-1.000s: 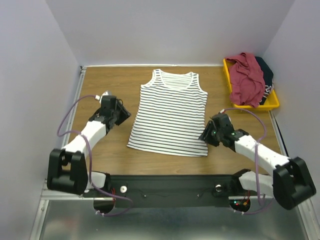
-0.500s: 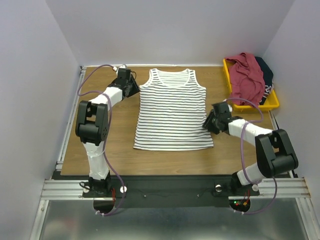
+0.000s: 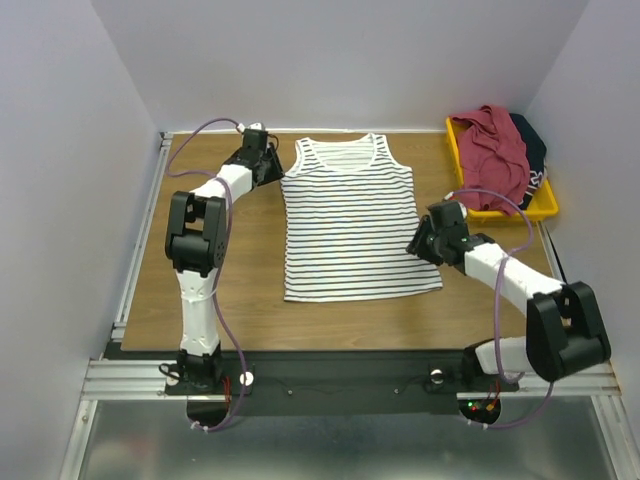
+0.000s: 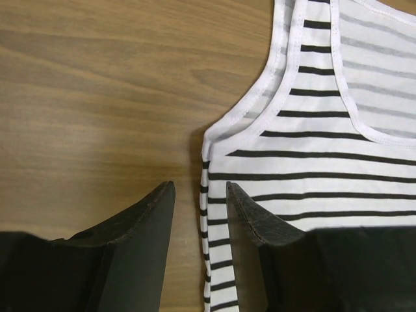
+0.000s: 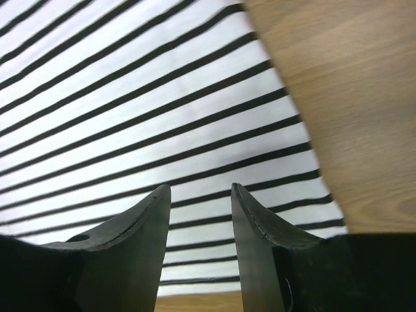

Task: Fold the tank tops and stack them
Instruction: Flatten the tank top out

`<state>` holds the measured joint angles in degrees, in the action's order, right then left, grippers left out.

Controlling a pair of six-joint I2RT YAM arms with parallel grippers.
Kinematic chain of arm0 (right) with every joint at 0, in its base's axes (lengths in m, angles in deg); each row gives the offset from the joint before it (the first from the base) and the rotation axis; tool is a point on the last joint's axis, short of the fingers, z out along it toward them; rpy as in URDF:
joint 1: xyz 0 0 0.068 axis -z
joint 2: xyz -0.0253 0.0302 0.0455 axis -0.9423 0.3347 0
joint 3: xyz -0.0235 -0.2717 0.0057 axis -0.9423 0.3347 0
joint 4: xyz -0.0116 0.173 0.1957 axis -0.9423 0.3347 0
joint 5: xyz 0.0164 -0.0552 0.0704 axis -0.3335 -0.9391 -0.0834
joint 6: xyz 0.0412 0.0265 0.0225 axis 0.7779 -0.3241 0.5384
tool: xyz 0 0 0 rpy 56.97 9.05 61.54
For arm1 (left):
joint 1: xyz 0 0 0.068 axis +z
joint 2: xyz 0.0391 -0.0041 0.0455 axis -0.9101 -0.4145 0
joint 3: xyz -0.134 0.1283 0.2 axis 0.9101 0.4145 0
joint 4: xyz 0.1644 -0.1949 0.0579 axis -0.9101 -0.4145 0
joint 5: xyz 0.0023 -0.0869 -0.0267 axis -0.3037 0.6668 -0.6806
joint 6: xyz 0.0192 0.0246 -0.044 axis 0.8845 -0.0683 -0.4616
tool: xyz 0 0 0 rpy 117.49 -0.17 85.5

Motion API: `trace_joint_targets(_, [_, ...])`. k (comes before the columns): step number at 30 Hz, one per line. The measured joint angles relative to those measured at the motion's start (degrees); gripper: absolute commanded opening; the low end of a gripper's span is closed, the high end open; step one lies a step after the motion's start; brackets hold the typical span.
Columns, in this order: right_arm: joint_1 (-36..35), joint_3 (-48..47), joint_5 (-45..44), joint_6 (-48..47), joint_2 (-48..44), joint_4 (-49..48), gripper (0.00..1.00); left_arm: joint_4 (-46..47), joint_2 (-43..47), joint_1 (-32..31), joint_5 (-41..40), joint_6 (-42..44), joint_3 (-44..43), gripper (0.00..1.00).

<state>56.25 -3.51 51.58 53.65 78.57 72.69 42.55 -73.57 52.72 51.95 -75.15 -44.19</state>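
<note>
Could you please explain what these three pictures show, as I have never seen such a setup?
Two robot arms stand at the near edge of a table. One picture looks down from above; the other two come from a camera on each wrist, with that arm's fingers showing. A striped tank top lies flat in the middle; a maroon top and a dark top sit in a yellow bin, far right. The left gripper hovers by the striped top's armhole, the right gripper over its lower side edge. Both are open, holding nothing.
</note>
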Motion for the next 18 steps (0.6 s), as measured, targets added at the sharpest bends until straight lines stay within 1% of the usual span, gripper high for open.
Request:
trace_joint_targets(2, [-3.8,0.0,-0.6,0.8,-3.7,0.9,0.48,-0.1,-1.1,0.0,0.0,0.7,-1.4,0.49])
trace_joint_targets(4, [-8.3,-0.3,-1.9,2.1,-5.5,1.5,0.45,-0.2,-3.1,0.0,-0.1,1.6,-3.3,0.49])
trace_joint_targets(8, [-20.0,-4.1,-4.5,5.3,-3.7,3.0,0.45,-0.6,-7.1,0.1,-0.9,2.7,-6.5,0.49])
trace_joint_targets(10, [-25.2,-6.9,-6.2,6.7,-1.2,3.2,0.45,-0.3,-8.4,0.1,-1.0,3.4,-7.1,0.49])
trace_joint_targets(12, [-31.7,-11.5,-8.3,8.2,3.5,3.8,0.45,-0.1,-8.7,0.2,-0.5,3.9,-8.0,0.49])
trace_joint_targets(15, [-38.1,-18.4,-10.5,9.7,11.1,3.8,0.45,-0.1,-8.9,0.2,0.0,4.5,-8.3,0.49])
trace_joint_targets(18, [-43.1,-24.9,-12.1,10.6,19.0,4.1,0.45,0.1,-9.4,0.2,0.2,4.9,-8.4,0.45])
